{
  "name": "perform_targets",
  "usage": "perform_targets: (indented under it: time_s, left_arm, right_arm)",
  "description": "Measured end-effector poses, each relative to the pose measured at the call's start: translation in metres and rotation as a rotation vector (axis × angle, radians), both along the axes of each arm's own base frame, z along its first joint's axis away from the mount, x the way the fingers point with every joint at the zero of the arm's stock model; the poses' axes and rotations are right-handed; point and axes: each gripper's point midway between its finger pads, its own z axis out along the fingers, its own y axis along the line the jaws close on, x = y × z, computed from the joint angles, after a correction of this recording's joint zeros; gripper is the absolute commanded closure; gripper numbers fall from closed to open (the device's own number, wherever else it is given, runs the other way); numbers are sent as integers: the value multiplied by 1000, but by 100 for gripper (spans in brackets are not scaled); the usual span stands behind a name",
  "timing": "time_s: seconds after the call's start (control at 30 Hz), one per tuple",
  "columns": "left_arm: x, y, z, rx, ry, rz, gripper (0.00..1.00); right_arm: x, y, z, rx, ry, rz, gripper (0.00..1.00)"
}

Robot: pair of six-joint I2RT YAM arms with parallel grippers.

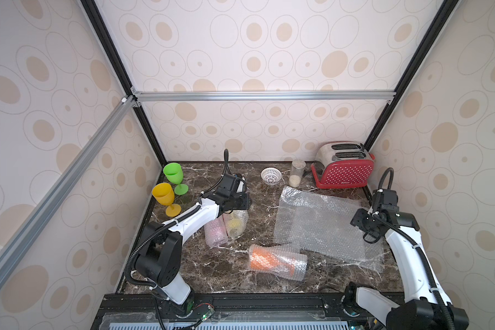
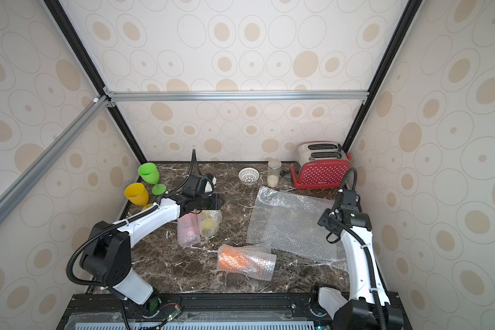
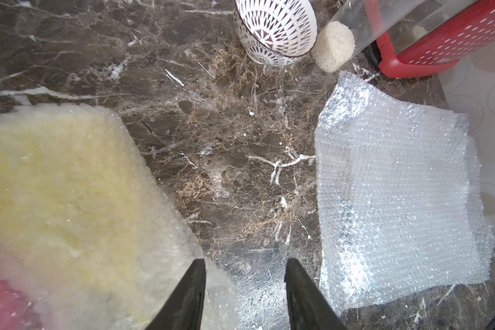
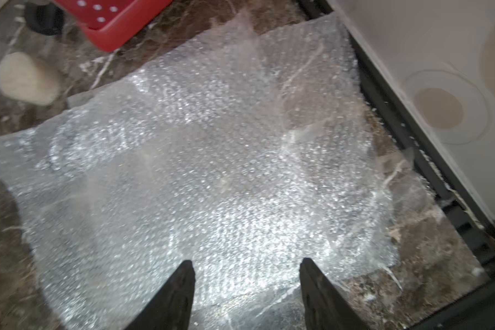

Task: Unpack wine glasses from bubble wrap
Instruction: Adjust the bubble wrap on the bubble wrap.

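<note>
1. Wine glasses, the green glass and the yellow glass, stand unwrapped at the desk's far left corner.
2. 3 bubble wrap tubes lie mid-desk: pink tube, yellow tube, orange tube.
3. Left end effector, jaws apart, hovers at the yellow tube.
4. Right end effector, jaws apart, hangs over flat bubble wrap sheets.

wrapped yellow glass: blurred | wrapped pink glass: cut off at edge | toaster: cut off
</note>
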Motion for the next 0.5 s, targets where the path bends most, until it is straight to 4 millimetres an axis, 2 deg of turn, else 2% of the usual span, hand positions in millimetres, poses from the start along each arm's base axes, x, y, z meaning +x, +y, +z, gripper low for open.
perform_targets:
  time_s: [0.1, 0.27, 0.43, 0.5]
  left_arm:
    - [-5, 2, 3, -9, -1, 4, 53]
    - [-15, 7, 2, -14, 7, 12, 53]
    - [-25, 12, 1, -22, 16, 24, 53]
    - [-29, 14, -2, -23, 24, 29, 53]
  right_arm:
    - [11, 43, -3, 36, 10, 201, 40]
    - [15, 124, -16, 136, 35, 534, 41]
    - [-2, 213, -22, 229, 30, 916, 40]
    - [-11, 237, -27, 263, 43, 1020, 40]
